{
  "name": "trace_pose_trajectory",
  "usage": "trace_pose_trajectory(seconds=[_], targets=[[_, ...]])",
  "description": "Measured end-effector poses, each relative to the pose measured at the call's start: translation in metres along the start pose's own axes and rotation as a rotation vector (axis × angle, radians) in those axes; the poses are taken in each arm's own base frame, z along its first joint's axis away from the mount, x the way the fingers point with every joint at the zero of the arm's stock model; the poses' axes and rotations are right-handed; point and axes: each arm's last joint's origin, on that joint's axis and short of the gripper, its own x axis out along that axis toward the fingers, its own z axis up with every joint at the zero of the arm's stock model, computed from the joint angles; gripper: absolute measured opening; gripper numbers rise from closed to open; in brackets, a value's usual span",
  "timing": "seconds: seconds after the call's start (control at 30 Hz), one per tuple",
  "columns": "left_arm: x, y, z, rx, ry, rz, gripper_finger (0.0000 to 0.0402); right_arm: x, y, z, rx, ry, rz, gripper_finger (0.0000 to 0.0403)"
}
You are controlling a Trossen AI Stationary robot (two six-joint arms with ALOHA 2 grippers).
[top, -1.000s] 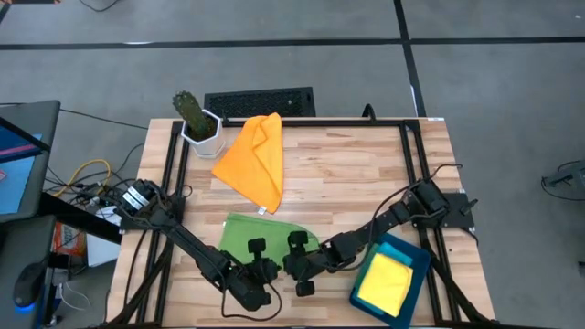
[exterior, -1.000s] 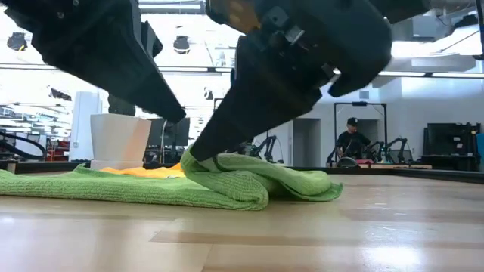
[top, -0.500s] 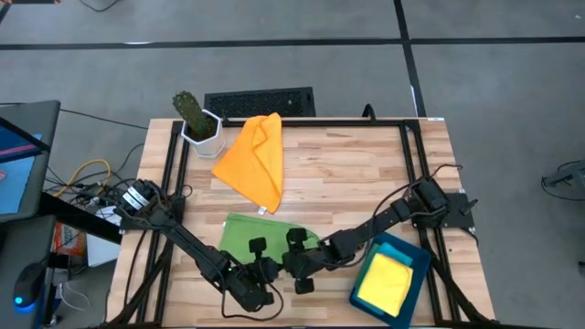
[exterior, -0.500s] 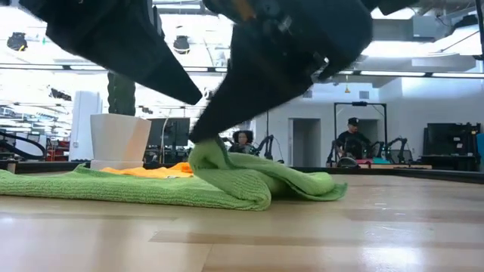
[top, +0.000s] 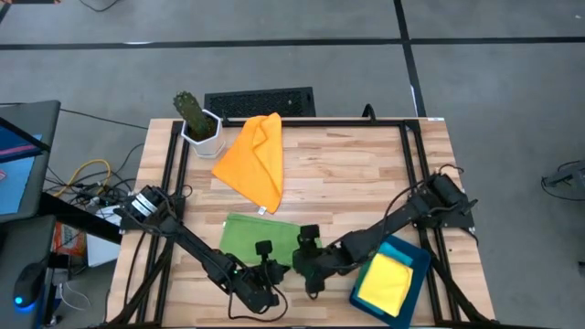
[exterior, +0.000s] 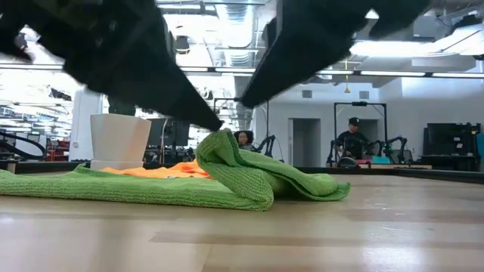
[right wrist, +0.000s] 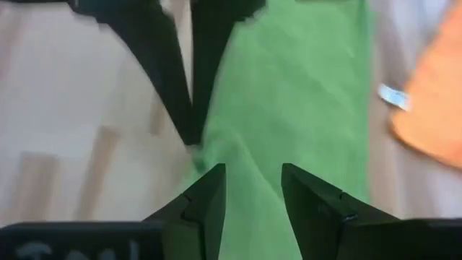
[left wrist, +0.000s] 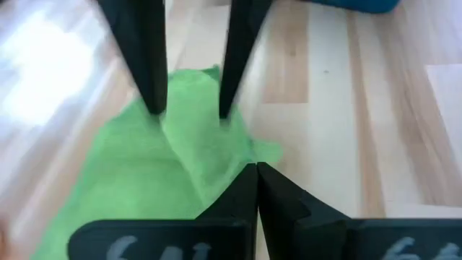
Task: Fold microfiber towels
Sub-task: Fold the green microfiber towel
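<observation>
Both hands are toward your near edge of the surface (top: pixel 366 174), and the right hand (top: pixel 306 265) has let go, fingers apart. The green towel (top: pixel 260 236) lies flat beyond it; your left hand (top: pixel 271 274) is shut and empty above its raised corner.
</observation>
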Motion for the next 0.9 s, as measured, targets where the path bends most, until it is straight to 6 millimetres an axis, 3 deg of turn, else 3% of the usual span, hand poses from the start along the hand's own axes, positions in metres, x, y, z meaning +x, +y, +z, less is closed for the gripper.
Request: trace_pose_trajectory(seconds=[0.1, 0.23, 0.47, 0.9], targets=[[0.007, -0.002, 0.0, -0.02, -0.013, -0.012, 0.0002, -0.012, 0.003, -0.002, 0.01, 0.027, -0.02, 0.016], [0.016, -0.003, -0.011, -0.01, 0.03, -0.012, 0.0002, -0.019, 0.009, -0.021, 0.006, 0.146, -0.071, 0.0159], [0.018, -0.003, -0.014, -0.023, 0.046, -0.018, 0.0002, 0.007, 0.017, -0.043, -0.011, 0.191, -0.079, 0.0159], [0.017, -0.003, -0.017, -0.037, 0.076, -0.019, 0.0002, 0.018, 0.012, -0.061, -0.031, 0.275, -0.077, 0.0159]])
